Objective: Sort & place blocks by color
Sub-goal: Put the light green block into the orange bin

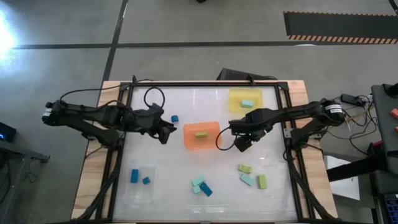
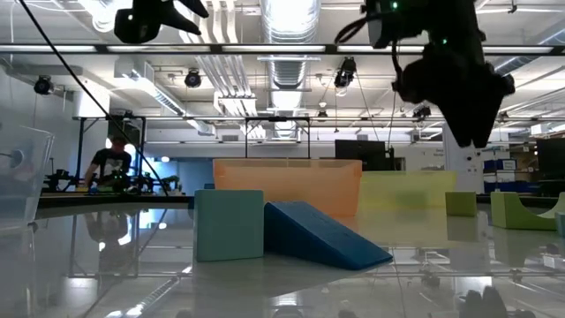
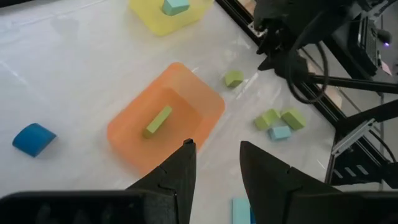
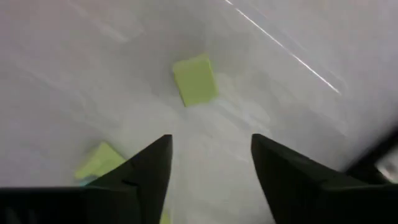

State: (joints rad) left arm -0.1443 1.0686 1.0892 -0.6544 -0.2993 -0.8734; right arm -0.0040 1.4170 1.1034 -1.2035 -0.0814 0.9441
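My left gripper (image 1: 168,131) hangs open above the table, just left of the orange tray (image 1: 201,135); its wrist view shows empty fingers (image 3: 214,165) over the tray's near rim. A yellow-green block (image 3: 158,121) lies in that tray. My right gripper (image 1: 241,142) is open and empty (image 4: 211,155), raised right of the orange tray, looking down on a yellow-green block (image 4: 195,79) lying flat on the table. A teal block (image 1: 247,103) lies in the yellow tray (image 1: 236,94). Two blue blocks (image 1: 134,176) lie in the clear tray (image 1: 152,169). Another blue block (image 1: 175,117) lies loose on the table.
Near the front edge lie teal blocks (image 1: 199,182) and a blue wedge (image 1: 206,190), which loom large in the low view (image 2: 322,234). To their right lie yellow-green blocks (image 1: 245,168) (image 1: 262,182) and a teal one (image 1: 247,180). A cable loop (image 1: 154,97) lies at the far left. A person (image 2: 110,163) is in the room behind.
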